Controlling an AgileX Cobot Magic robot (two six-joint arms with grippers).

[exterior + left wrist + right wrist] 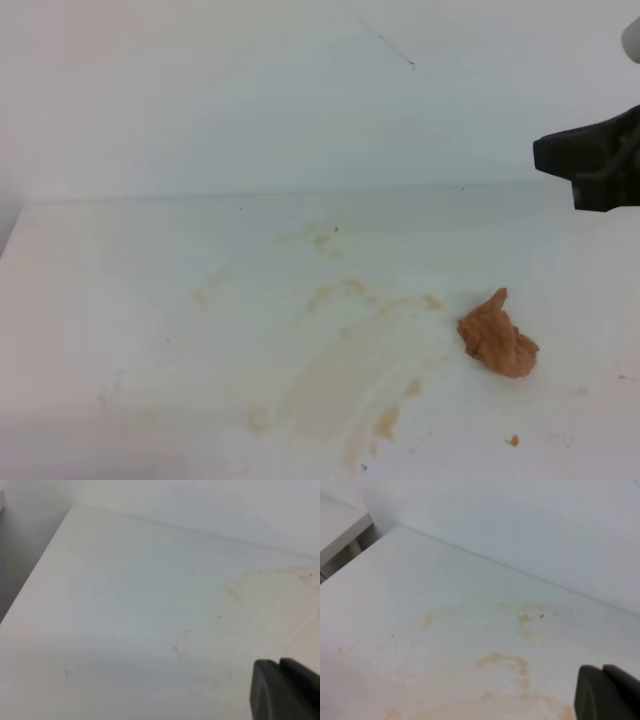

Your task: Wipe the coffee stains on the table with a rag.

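The rag (pixel 497 340) is a crumpled rust-orange wad lying on the white table (pixel 120 280) at the right. No gripper touches it. The coffee stains (pixel 340 380) are pale tan smears and flecks spread left of the rag, out to the table's middle. They also show in the left wrist view (pixel 235 594) and the right wrist view (pixel 502 661). My right gripper (pixel 540 155) hangs high at the right edge, above and behind the rag, fingers together and empty. My left gripper (pixel 280 667) shows only in its wrist view, fingers together, empty, over the table.
A tiny orange crumb (pixel 513 440) lies near the front edge, below the rag. A white wall (pixel 300 90) rises behind the table. The table's left edge (pixel 35 575) drops off to a darker floor.
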